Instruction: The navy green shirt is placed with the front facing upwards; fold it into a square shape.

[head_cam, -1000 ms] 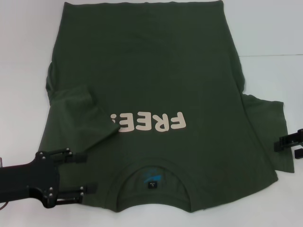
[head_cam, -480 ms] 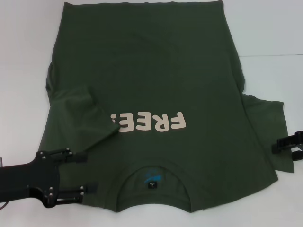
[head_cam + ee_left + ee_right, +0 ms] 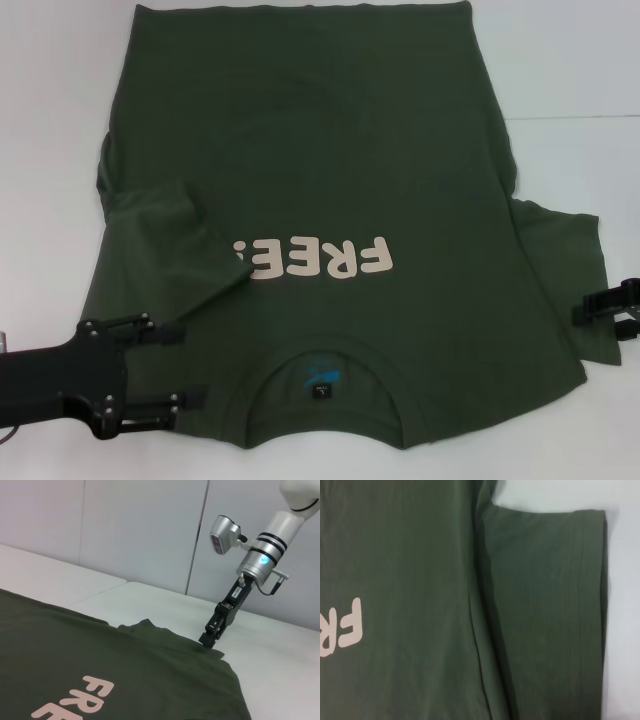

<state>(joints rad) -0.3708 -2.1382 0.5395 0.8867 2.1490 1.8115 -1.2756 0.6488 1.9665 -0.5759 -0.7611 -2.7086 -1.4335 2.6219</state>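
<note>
- Since a second ago my right gripper (image 3: 612,310) has slid a little inward along the edge of the right sleeve (image 3: 570,270); my left gripper (image 3: 185,365) and the cloth have not shifted.
- The white table (image 3: 50,120) lies under everything; a thin seam (image 3: 575,118) crosses it on my right, and the left wrist view shows pale wall panels (image 3: 140,535) behind it.
- My right gripper is cut off at the frame edge in the head view, and from the left wrist view it sits low at the sleeve's edge; I cannot tell whether its fingers are apart or together.
- My left gripper hovers over the near left shoulder, fingers spread wide, pinching nothing.
- The navy green shirt (image 3: 320,150) lies flat across the table's middle, front up, collar (image 3: 325,375) nearest me with a small dark label (image 3: 322,388) inside.
- Its left sleeve (image 3: 175,245) is folded in over the chest, covering the end of the white print (image 3: 315,260); the right sleeve still lies out flat.
</note>
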